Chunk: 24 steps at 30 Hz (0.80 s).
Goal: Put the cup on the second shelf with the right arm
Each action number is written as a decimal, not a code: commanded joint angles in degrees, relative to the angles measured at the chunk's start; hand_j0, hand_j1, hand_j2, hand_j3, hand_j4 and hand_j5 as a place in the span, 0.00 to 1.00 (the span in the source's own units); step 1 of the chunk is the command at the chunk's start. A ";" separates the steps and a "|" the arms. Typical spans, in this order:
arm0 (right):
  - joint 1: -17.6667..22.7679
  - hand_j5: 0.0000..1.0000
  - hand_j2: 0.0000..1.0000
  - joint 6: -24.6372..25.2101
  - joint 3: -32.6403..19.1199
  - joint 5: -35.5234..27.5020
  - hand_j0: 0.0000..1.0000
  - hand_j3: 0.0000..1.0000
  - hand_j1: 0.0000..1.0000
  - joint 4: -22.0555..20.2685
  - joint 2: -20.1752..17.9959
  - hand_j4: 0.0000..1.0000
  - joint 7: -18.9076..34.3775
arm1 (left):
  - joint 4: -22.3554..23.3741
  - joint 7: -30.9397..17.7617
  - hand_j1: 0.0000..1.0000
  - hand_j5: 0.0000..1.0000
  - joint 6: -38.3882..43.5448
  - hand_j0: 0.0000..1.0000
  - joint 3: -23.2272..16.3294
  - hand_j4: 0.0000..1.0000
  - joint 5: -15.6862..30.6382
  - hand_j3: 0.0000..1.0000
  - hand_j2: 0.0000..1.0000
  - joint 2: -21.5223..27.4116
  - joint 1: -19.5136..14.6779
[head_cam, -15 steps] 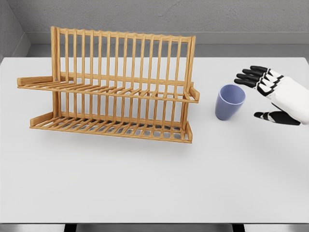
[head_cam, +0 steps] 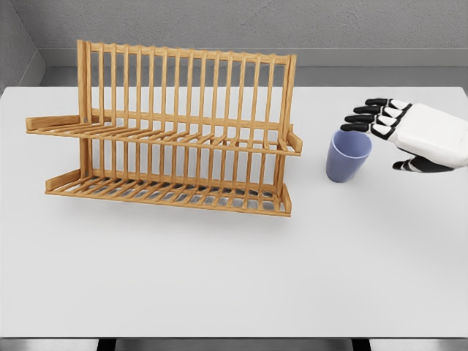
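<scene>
A blue-grey cup (head_cam: 349,155) stands upright and empty, mouth up, on the white table (head_cam: 219,278), toward its right edge and just right of the rack. The wooden rack (head_cam: 167,139) sits left of centre nearer the far edge, with a slatted back and two slatted shelves, both bare.
</scene>
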 commanded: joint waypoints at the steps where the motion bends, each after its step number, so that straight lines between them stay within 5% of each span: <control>1: -0.79 1.00 1.00 0.03 0.01 -0.49 1.00 1.00 1.00 -0.01 0.47 1.00 9.76 | 0.01 -0.01 1.00 1.00 0.00 1.00 -0.06 1.00 0.00 1.00 1.00 0.00 0.00; 5: -9.14 1.00 1.00 0.03 0.01 -2.78 1.00 1.00 1.00 0.17 1.70 1.00 20.87 | 0.01 -0.01 1.00 1.00 0.00 1.00 0.03 1.00 0.00 1.00 1.00 0.00 0.00; 9: -14.07 1.00 1.00 0.03 0.80 -2.52 1.00 1.00 1.00 0.87 4.34 1.00 20.87 | 0.01 -0.01 1.00 1.00 0.00 1.00 0.03 1.00 0.00 1.00 1.00 0.00 0.00; 12: -21.89 1.00 1.00 0.03 10.29 -2.34 1.00 1.00 1.00 4.91 8.38 1.00 20.87 | 0.01 -0.01 1.00 1.00 0.00 1.00 -0.06 1.00 0.00 1.00 1.00 0.00 0.00; 19: -23.82 1.00 1.00 0.03 10.82 -1.99 1.00 1.00 1.00 10.98 8.82 1.00 20.87 | 0.01 -0.01 1.00 1.00 0.00 1.00 0.03 1.00 0.00 1.00 1.00 0.00 0.00; 24: -23.73 1.00 1.00 0.03 16.27 -1.99 1.00 1.00 1.00 13.97 8.91 1.00 20.87 | 0.01 -0.01 1.00 1.00 0.00 1.00 0.03 1.00 0.00 1.00 1.00 0.00 0.00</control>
